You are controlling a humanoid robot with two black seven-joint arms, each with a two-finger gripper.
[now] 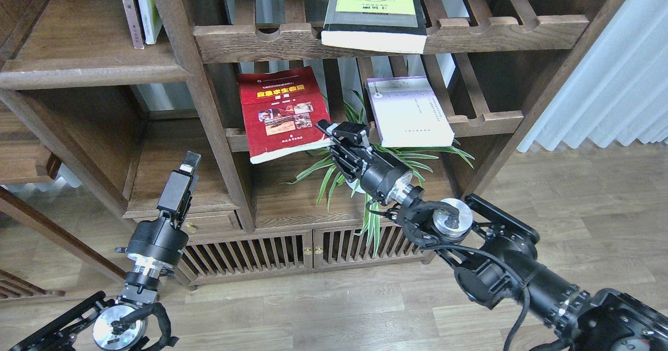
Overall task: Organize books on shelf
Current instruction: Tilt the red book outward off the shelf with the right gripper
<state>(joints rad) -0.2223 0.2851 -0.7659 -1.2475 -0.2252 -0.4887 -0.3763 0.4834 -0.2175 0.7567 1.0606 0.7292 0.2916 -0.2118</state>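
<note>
With the right gripper [334, 134] clamped on the lower right corner of the red book [279, 113], which is tilted off the slatted rack [485, 121], extraction is judged underway; next, carry it to the solid shelf [94, 72]; left gripper [189, 162] aperture indeterminate.

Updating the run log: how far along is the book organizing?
Little looks done: two books stand upright on the solid dark-brown plank shelf. In hand: the right tool grips the red photo-covered paperback, tilted off its rack. Left: pale lavender-white paperback and thick black, yellow-green-panelled book lie on slatted racks.
</note>
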